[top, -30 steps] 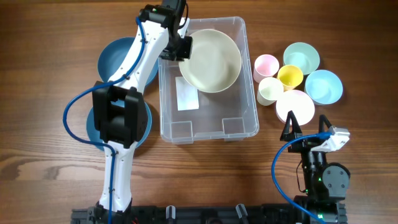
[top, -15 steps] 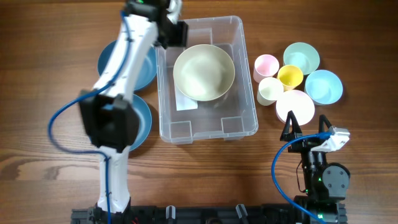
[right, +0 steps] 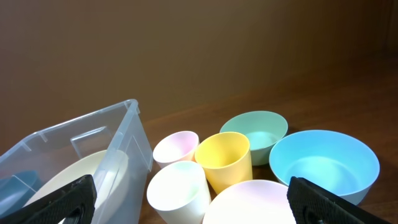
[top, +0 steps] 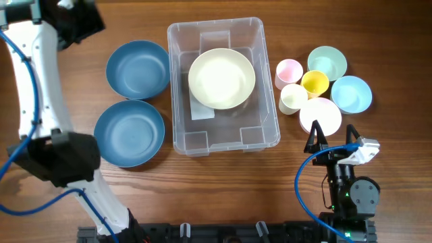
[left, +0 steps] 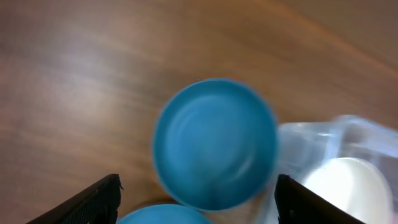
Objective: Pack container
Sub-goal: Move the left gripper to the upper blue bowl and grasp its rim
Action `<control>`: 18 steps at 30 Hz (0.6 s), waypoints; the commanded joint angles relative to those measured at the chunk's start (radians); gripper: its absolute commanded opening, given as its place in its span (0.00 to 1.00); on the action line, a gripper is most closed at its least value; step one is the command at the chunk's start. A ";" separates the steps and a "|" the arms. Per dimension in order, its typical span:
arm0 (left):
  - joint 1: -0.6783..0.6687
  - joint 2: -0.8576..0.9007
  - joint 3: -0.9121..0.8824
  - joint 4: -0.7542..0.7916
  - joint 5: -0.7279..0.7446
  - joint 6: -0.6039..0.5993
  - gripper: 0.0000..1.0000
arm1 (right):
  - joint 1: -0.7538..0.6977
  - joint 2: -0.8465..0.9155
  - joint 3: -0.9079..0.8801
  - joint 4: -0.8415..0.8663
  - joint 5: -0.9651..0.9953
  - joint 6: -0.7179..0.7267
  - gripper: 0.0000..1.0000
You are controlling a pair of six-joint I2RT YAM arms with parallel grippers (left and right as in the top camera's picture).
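Note:
The clear container (top: 226, 132) stands at the table's middle with a cream bowl (top: 221, 77) lying flat inside it. My left gripper (top: 86, 23) hangs at the far left, above and beside the upper blue bowl (top: 138, 67). In the left wrist view the left gripper (left: 196, 200) is open and holds nothing, with that blue bowl (left: 214, 144) below it and the container (left: 311, 146) blurred at the right. My right gripper (top: 331, 140) rests open near the front right. The right wrist view shows the right gripper (right: 196, 202) facing the container (right: 93, 155) and the cups.
A second blue bowl (top: 129, 133) sits left of the container. To the right are a pink cup (top: 289, 71), a yellow cup (top: 314, 83), a white cup (top: 293, 98), a mint bowl (top: 327, 62), a light blue bowl (top: 351, 93) and a pale pink bowl (top: 320, 115).
My left gripper let go of the cream bowl, which settled flat in the container. The gripper opened and the arm swung away to the far left. The right arm stayed still.

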 commanded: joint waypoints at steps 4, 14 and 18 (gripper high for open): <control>0.110 0.129 -0.137 -0.008 0.256 0.247 0.80 | 0.006 0.002 -0.001 0.003 -0.012 0.007 1.00; 0.120 0.212 -0.215 0.045 0.243 0.270 0.83 | 0.006 0.002 -0.001 0.003 -0.012 0.007 1.00; 0.119 0.261 -0.217 0.058 0.242 0.259 0.83 | 0.006 0.002 -0.001 0.003 -0.012 0.007 1.00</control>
